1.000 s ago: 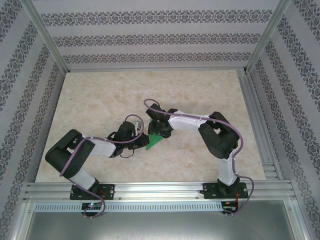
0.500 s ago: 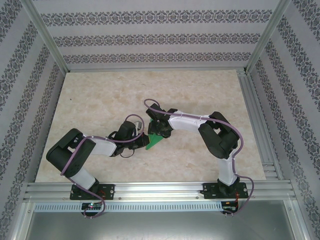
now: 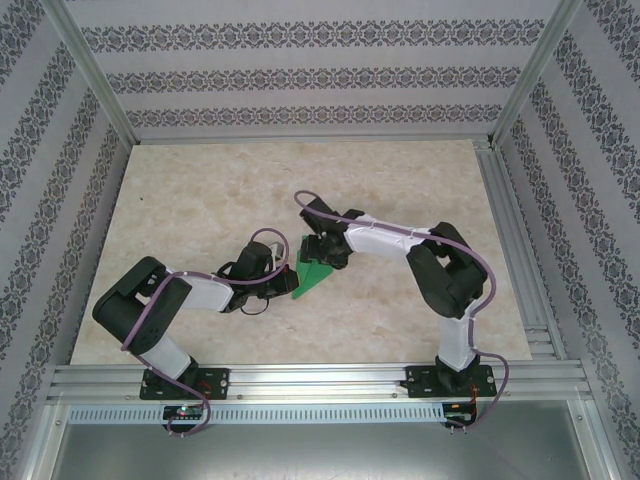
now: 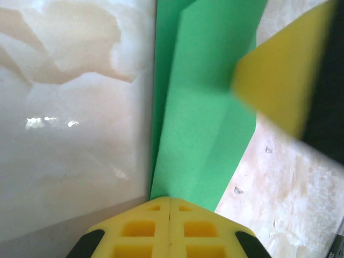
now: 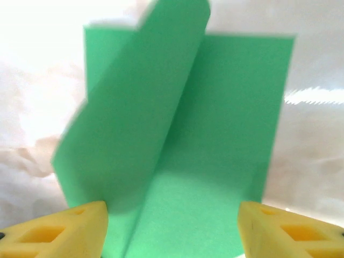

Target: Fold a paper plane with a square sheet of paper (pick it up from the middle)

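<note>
Left wrist view: the left gripper (image 4: 170, 203) has its yellow pads (image 4: 137, 228) pressed flat together on the near end of the green paper (image 4: 207, 107). The paper runs away from them toward 12 o'clock as a narrow, layered strip with one long crease up its length. At 2 o'clock a blurred yellow finger (image 4: 279, 80) of the other arm comes in over the paper's edge; the blur hides whether it touches the sheet.

In the right wrist view the right gripper (image 5: 172, 230) stands wide apart, one pad at 7 o'clock and one at 5 o'clock, with nothing held. The paper lies between and beyond them. Its right half is flat on the table (image 5: 317, 161), and its left flap (image 5: 134, 107) is raised and leans over toward 1 o'clock.

From above, the paper sits mid-table, with the left gripper at its 8 o'clock end and the right gripper at its 12 o'clock end.

I judge this to be a mid-task fold: one side flap is being turned over the centre crease while the left arm anchors the tail. The shape is not yet a slim dart. The next move calls for the right gripper to carry the flap down across the crease and press along it. The left pinch must hold firm so the paper does not swivel.
</note>
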`<state>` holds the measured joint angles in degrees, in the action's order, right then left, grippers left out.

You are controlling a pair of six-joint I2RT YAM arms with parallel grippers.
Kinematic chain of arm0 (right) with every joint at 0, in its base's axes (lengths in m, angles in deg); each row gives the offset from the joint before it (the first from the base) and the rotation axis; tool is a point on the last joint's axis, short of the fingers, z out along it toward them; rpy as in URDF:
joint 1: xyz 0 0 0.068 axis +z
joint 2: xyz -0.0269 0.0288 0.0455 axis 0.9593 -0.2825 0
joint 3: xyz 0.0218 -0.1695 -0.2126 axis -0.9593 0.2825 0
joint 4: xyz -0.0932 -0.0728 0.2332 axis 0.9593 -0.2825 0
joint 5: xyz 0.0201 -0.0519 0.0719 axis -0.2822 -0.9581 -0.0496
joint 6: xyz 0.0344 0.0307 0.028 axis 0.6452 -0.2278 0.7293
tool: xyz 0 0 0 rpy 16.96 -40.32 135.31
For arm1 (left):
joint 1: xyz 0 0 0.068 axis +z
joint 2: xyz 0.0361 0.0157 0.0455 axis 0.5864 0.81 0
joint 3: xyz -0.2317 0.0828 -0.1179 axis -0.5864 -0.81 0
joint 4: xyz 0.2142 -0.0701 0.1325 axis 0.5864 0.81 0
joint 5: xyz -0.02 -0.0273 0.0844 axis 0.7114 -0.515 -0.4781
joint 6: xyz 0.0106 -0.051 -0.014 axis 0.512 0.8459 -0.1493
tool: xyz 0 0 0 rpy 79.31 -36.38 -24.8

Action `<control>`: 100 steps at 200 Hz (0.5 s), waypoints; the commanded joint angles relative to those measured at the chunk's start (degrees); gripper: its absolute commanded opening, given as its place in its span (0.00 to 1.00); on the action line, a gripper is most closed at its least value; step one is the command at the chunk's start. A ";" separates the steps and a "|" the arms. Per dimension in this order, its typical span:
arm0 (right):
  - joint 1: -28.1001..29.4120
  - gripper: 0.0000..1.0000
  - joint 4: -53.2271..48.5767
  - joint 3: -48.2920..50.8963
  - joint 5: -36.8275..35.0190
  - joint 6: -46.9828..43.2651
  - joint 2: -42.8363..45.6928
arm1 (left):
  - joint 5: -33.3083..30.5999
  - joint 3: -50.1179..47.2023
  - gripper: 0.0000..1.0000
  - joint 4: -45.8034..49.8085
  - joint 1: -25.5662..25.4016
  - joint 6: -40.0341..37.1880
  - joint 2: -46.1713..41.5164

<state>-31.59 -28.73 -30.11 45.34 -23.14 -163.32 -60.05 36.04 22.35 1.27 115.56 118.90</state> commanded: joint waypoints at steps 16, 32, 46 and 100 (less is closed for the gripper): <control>-1.45 0.63 7.57 3.97 7.82 -5.35 10.06 | -2.30 -1.02 0.03 8.90 -0.52 -1.29 2.63; -1.83 0.55 11.25 6.78 11.72 -6.14 10.72 | -2.34 -0.91 0.03 9.12 -0.52 -1.30 2.63; -2.02 0.45 14.20 8.93 14.60 -6.46 10.07 | -2.36 -0.85 0.03 9.29 -0.52 -1.44 2.59; -1.61 0.18 22.77 12.44 22.64 -4.40 5.08 | -2.49 -0.47 0.02 9.92 -0.54 -1.60 2.72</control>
<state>-33.49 -11.40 -18.28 63.15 -27.84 -156.26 -60.03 36.57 23.47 1.27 115.51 118.90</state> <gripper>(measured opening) 0.213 0.054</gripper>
